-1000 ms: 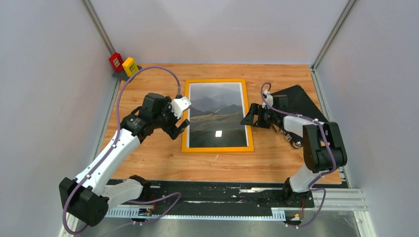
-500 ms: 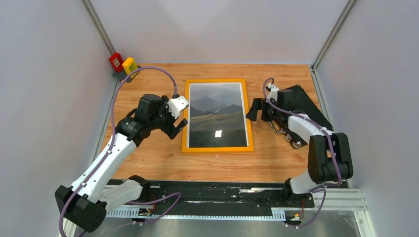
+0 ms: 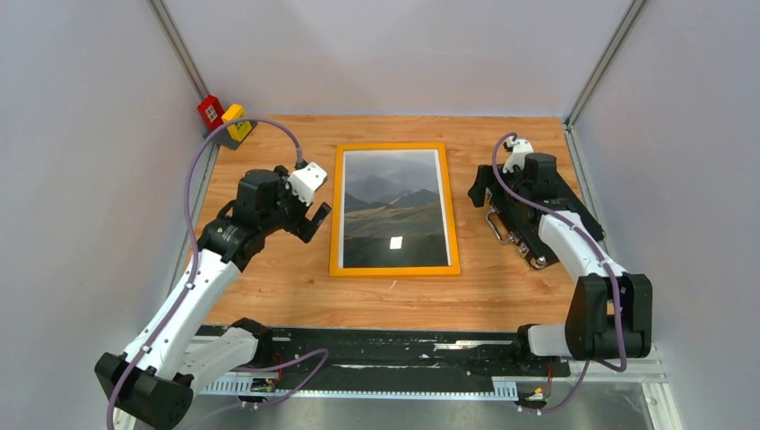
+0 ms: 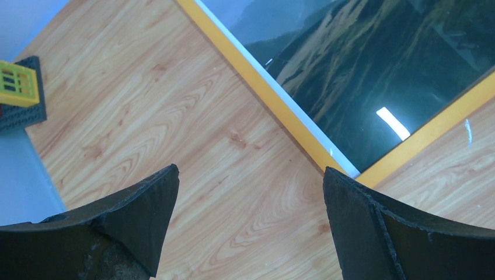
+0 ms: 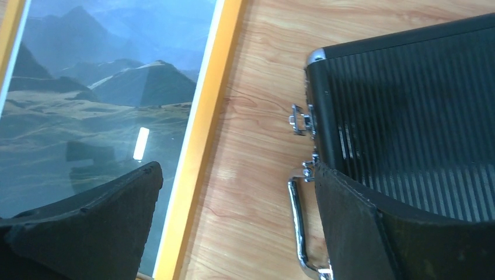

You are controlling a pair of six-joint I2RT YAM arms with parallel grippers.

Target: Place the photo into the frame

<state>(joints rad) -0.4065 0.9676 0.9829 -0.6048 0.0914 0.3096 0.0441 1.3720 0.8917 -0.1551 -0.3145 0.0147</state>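
Note:
The frame (image 3: 394,268) lies flat in the middle of the table, orange-yellow front up. The photo (image 3: 394,202) of grey-green mountains sits inside it behind the pane, its thin white border showing. My left gripper (image 3: 311,221) is open and empty, over bare wood just left of the frame's left edge. In the left wrist view the frame (image 4: 262,87) and photo (image 4: 379,58) lie ahead and to the right of that gripper (image 4: 250,175). My right gripper (image 3: 477,185) is open and empty, between the frame (image 5: 216,87) and the black case; the photo (image 5: 105,87) also shows in the right wrist view.
A black ribbed case (image 3: 538,202) with metal handles (image 5: 295,227) lies at the right of the table, under my right arm. A red block (image 3: 211,110) and a yellow block (image 3: 235,119) sit at the far left corner. Grey walls close in both sides.
Both grippers have drawn away from the frame: the left moved left, the right moved back and right toward the black case. The frame and photo have not moved.

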